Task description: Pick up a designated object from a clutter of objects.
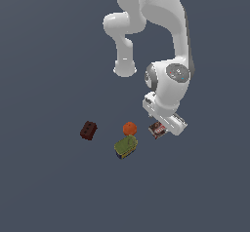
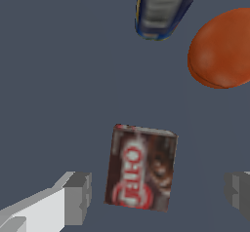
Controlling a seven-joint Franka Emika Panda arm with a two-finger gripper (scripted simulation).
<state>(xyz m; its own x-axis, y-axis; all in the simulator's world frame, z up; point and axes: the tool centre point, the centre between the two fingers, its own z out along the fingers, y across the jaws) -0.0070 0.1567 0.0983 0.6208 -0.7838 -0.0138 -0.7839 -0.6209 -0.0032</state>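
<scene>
The small flat brown box with red and white print [image 2: 141, 167] lies flat on the dark grey desk [image 2: 58, 89], just beside the orange ball [image 1: 129, 127] and near the green can with a yellow rim [image 1: 125, 146]. The tool [image 2: 158, 192] hangs right over the box with its two grey fingers [image 2: 78, 197] wide apart, one on each long side. The box's short width lies across the gap, so I think going straight down and squeezing should work.
</scene>
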